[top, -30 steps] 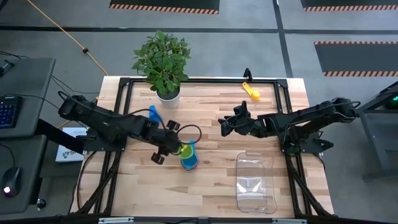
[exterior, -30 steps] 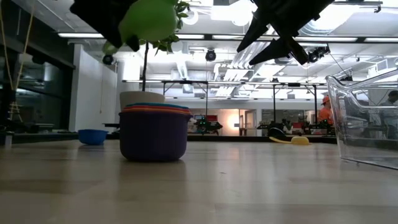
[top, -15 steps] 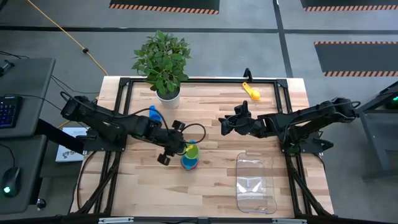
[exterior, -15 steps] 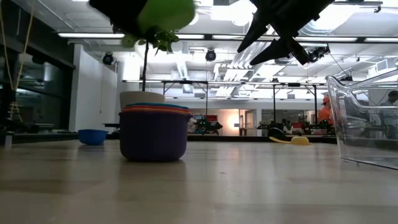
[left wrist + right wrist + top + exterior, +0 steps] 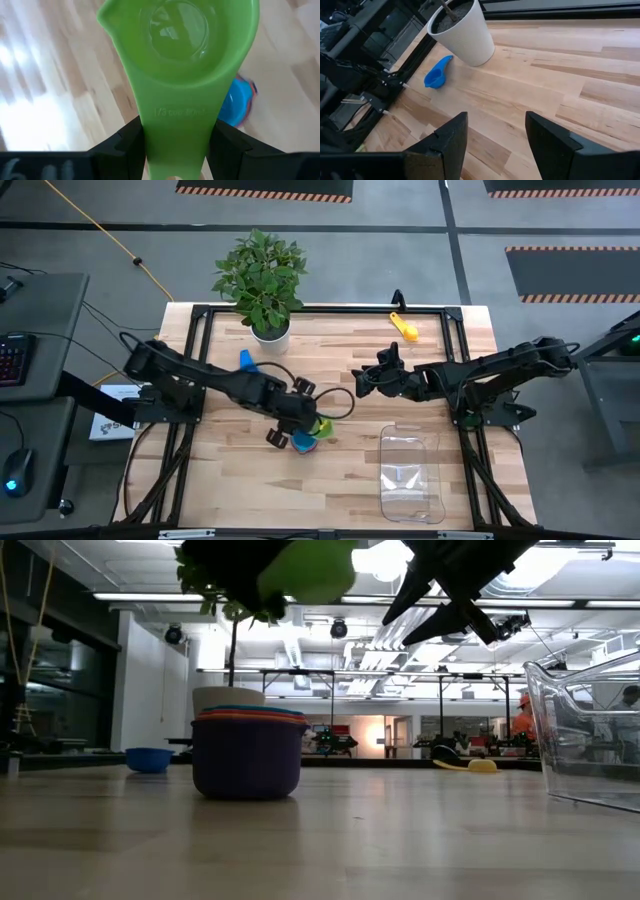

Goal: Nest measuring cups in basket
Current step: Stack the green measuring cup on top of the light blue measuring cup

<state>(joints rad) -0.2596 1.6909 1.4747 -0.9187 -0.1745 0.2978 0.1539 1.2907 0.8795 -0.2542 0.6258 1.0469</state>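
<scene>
Left fingers: the left gripper [image 5: 175, 150] is clamped on the flat handle of the green plastic measuring cup [image 5: 177, 55]; a dark finger [image 5: 125, 142] presses each handle edge, bowl forward and open side up.
Left gripper position: in the high view the left gripper [image 5: 292, 418] holds the cup in the air above the stack of nested cups [image 5: 305, 439]; in the low view the green cup [image 5: 305, 570] hangs high, off to one side of the stack's centre.
Stack: dark blue cup outermost with orange and red rims showing [image 5: 247, 752]; stands on the bare wooden table [image 5: 340, 490], not in the basket.
Right fingers: the right gripper [image 5: 495, 135] is spread apart with nothing between the fingers; it waits mid-table [image 5: 372, 376].
Loose cups: light blue plastic scoop [image 5: 246, 362] beside the white plant pot [image 5: 270, 334]; yellow plastic scoop [image 5: 405, 329] at the far table edge.
Basket: clear rectangular plastic bin [image 5: 411, 475], near the front right; no cups inside.
Risk 1: release while off-centre; the green cup would catch a rim, tip, or fall beside the stack.
Risk 2: the handle grip is narrow; the bowl may pivot on descent and seat crooked.
Risk 3: pressing down hard could shove or topple the light, free-standing stack.
Risk 4: the stack must later be moved to the bin; loose nesting may separate.
</scene>
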